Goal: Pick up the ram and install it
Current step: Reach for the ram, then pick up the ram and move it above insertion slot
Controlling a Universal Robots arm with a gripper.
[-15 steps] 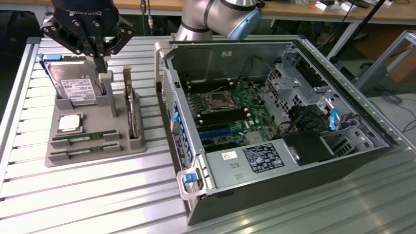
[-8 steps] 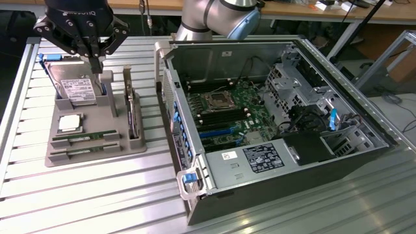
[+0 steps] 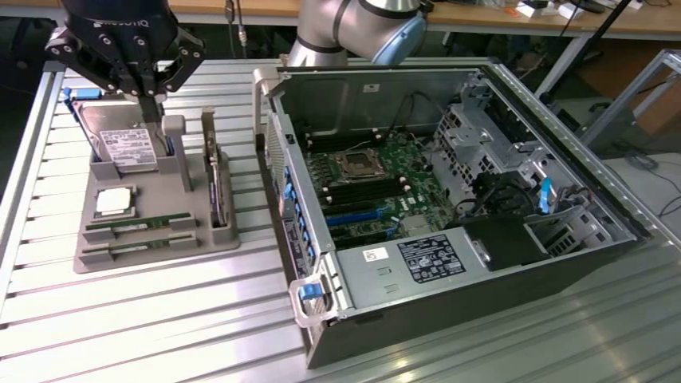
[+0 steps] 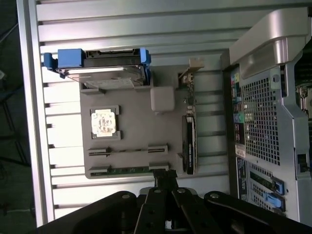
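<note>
Our black gripper [image 3: 147, 96] hangs above the grey plastic parts holder [image 3: 171, 199], fingers pressed together on nothing. We see the long green ram stick [image 3: 139, 223] slotted there beside its identical twin [image 3: 133, 246].

the ram [image 4: 127, 151] and its twin [image 4: 129, 170] sit in parallel slots of the grey holder [image 4: 141, 126], beside the processor [image 4: 104, 122].

Slatted aluminium table [image 3: 159, 319] bearing a grey plastic parts fixture [image 3: 149, 259] at the exterior view's left, beside an open black computer case [image 3: 479, 311].
</note>
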